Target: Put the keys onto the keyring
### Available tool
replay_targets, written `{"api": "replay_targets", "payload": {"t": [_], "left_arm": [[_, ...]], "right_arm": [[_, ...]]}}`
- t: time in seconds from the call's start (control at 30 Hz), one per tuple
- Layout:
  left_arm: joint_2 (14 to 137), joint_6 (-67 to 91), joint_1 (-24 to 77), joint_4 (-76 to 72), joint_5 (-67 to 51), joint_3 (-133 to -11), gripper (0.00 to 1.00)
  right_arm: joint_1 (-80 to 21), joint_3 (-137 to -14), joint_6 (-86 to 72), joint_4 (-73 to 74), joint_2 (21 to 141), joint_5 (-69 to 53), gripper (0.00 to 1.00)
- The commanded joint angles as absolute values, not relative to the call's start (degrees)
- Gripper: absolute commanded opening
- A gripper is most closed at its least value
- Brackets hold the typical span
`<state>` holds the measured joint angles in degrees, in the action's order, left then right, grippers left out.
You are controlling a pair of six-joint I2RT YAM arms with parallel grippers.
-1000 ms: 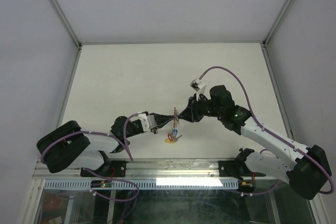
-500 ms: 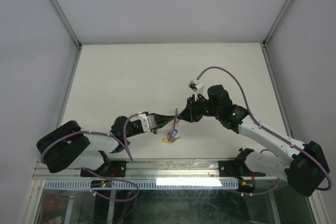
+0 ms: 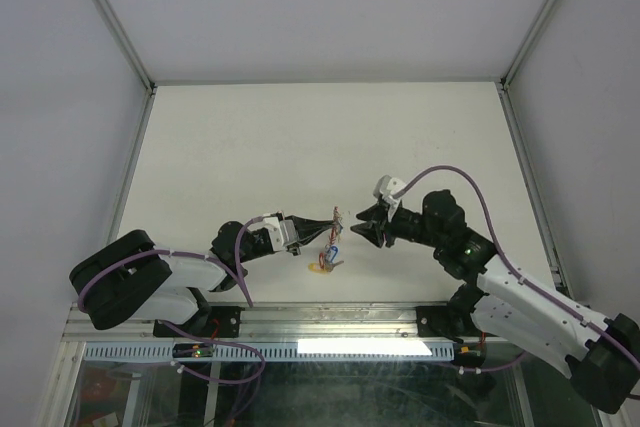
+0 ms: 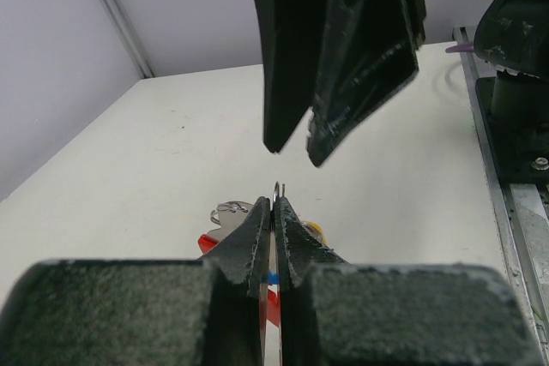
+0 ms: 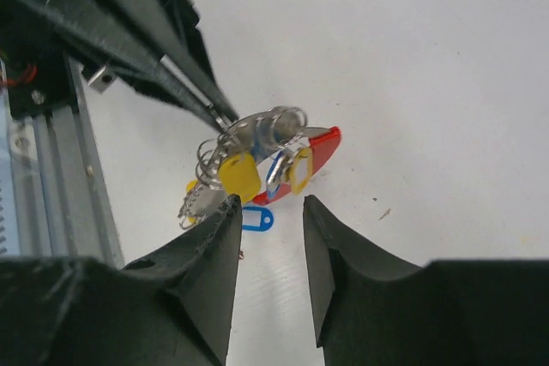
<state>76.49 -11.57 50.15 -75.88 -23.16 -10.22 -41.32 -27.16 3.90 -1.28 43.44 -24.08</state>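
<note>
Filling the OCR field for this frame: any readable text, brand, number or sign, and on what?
No readable text in any view.
Coloured tags on the keys: faces look blank, no print visible.
The keyring, left gripper, right gripper: no label or marking legible.

White-black arms, purple cables; left hand, right hand black, tapered.
</note>
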Motion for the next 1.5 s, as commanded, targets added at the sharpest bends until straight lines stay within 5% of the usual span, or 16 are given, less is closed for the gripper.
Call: {"api": "replay_targets", "payload": {"t": [0.0, 0.3, 1.47], "left_arm": [[75.78, -12.04, 49.66, -78.8, -25.08, -10.99, 0.0], [75.99, -12.39, 49.69, -78.96, -26.13, -10.99, 0.0], [75.87, -13.26, 49.63, -78.3, -28.56, -11.24, 0.0]], "right_arm": [[-45.42, -25.28, 21.54, -7.61, 41.97, -26.78, 0.35], [-46.75, -25.78, 29.67, -10.18, 45.17, -28.04, 0.25], [-46.95, -28.04, 29.75, -13.17, 51.12, -33.82, 0.22]]}}
